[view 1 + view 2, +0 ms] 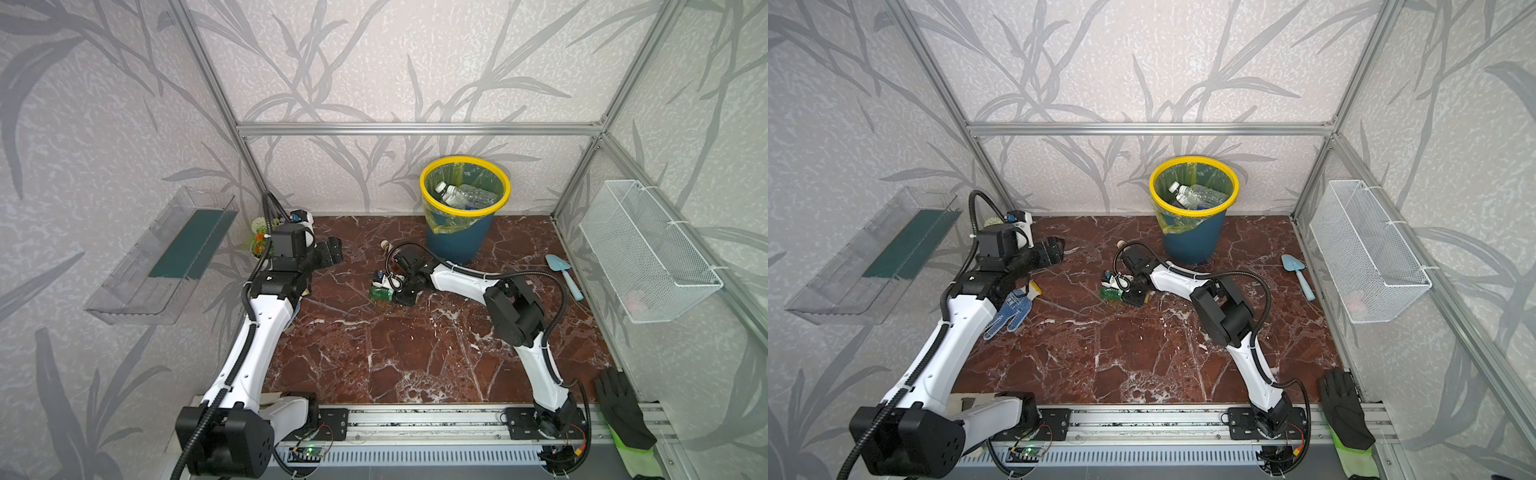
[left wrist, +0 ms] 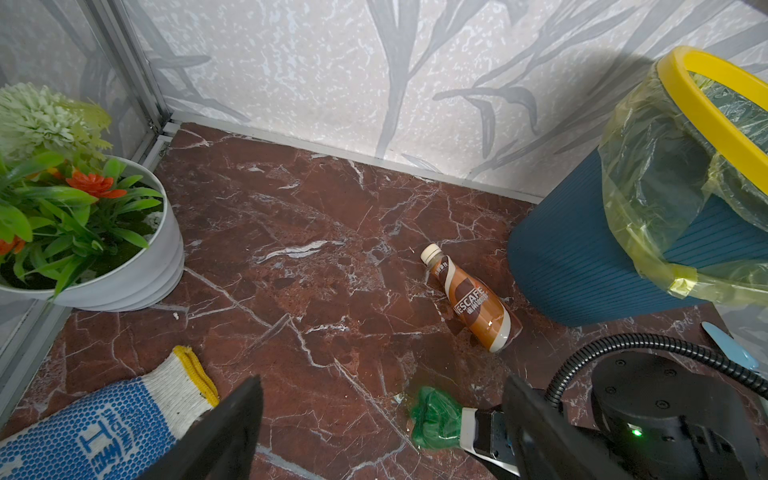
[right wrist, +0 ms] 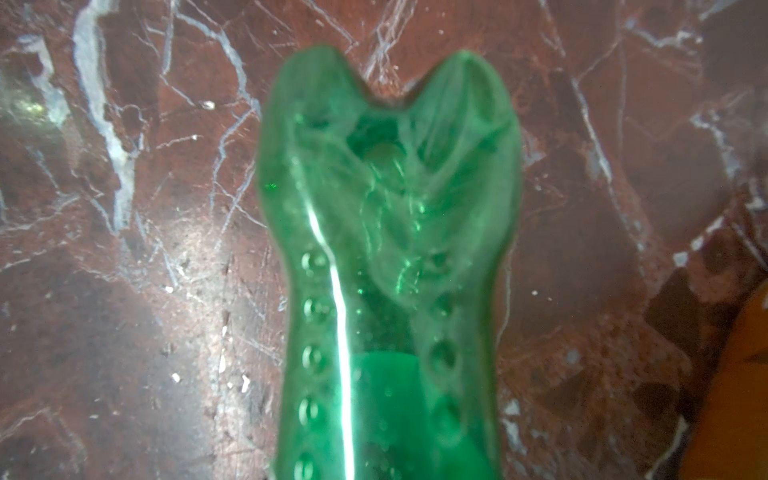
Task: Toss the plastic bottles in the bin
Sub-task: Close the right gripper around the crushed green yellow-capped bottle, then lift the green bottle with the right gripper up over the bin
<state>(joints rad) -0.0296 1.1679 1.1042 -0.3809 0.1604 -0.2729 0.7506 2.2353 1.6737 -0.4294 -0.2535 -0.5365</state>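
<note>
The green bottle (image 1: 379, 294) lies flat near the middle of the tabletop (image 1: 374, 361), and the right pincer (image 1: 395, 292) is pressed together on its body, squashing it. Its long axis seems to continue the pincer's line, with the crumpled free end pointing to the left of the frame, away from the bin (image 1: 457, 245), which stands near, up and to the right. A brown bottle (image 2: 469, 299) lies beside the bin's foot. The left pincer (image 1: 333, 250) hovers at the left, spread and empty.
</note>
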